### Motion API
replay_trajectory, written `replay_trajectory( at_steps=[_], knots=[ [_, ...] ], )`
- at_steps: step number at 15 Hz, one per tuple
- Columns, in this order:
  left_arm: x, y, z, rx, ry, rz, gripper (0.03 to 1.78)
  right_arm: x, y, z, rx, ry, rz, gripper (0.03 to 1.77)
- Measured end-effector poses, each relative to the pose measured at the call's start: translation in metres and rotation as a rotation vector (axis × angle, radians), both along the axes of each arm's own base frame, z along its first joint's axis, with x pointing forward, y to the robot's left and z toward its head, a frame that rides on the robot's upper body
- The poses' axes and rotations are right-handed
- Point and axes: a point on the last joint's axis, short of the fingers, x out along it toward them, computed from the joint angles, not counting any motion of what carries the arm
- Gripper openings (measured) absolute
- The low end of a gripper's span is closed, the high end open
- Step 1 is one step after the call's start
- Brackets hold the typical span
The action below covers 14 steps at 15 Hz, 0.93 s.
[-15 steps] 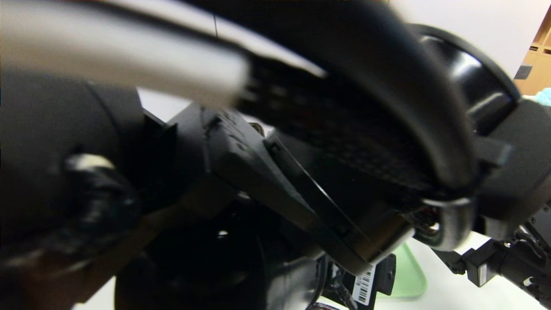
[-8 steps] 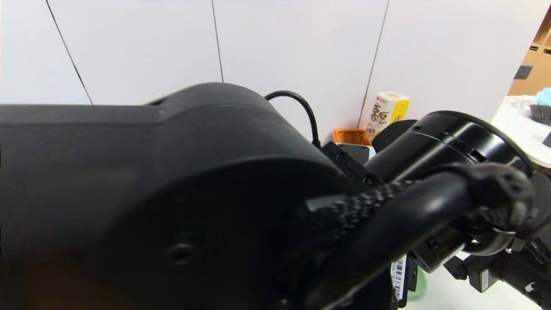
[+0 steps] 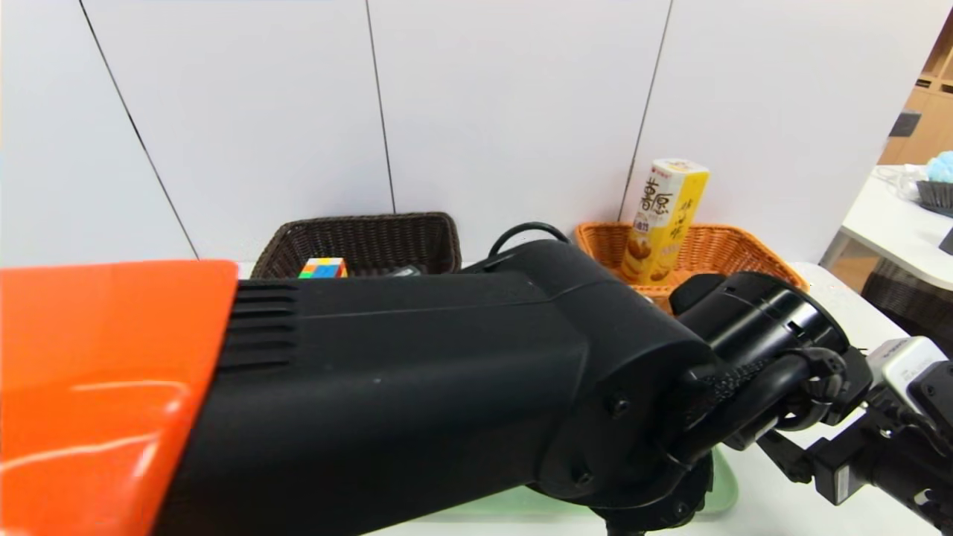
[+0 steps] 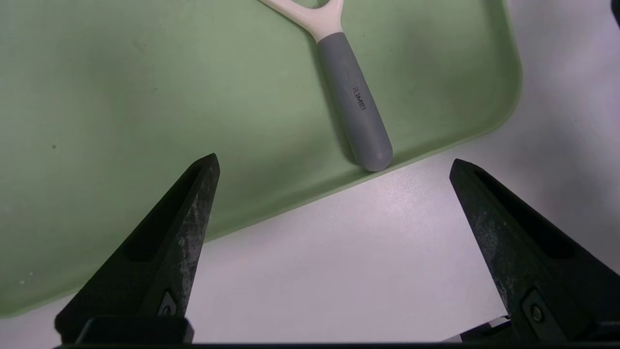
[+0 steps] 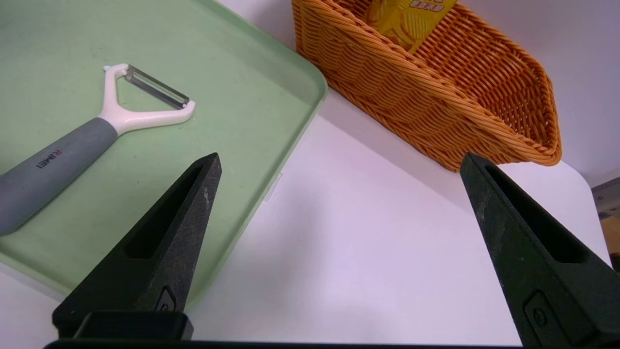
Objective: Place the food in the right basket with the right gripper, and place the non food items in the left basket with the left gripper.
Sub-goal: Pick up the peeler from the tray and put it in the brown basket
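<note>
Over the near edge of the green tray (image 4: 121,97) hung the left gripper (image 4: 334,165), fingers spread wide and holding nothing, one fingertip above the tray floor, the other above the white table (image 4: 368,252). Item beneath it: one Y-shaped vegetable peeler (image 4: 351,97), grey handle marked RIMEI, white forked head, lying flat on the tray with the handle's butt end against the tray's rim; no finger touched it. Right gripper (image 5: 339,160): likewise spread wide and empty, held low over bare table between the tray's corner and the orange wicker basket (image 5: 436,106). Contents of that basket, standing at the back right of the table: one yellow carton (image 3: 665,216), upright, leaning against the white wall. Dark brown wicker basket (image 3: 365,242), back left: one multicoloured puzzle cube (image 3: 322,268) visible at its near rim; other contents hidden behind the arm. Left arm (image 3: 409,387), black with an orange section nearest the camera, crossed most of the head view from the left and concealed nearly all of the tray, of which only a green strip showed below it.
</note>
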Motion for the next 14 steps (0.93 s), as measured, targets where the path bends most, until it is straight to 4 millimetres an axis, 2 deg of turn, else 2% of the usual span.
replay_trajectory(
  at_steps=[7,14],
  knots=[
    [0.013,-0.020,-0.041,0.046,0.030,-0.001,1.69,-0.002,-0.001,-0.003,-0.002,0.009,-0.001,1.70],
    [0.034,-0.021,-0.067,0.099,0.045,0.049,1.69,-0.005,-0.001,-0.006,-0.005,0.023,0.002,1.70]
  ],
)
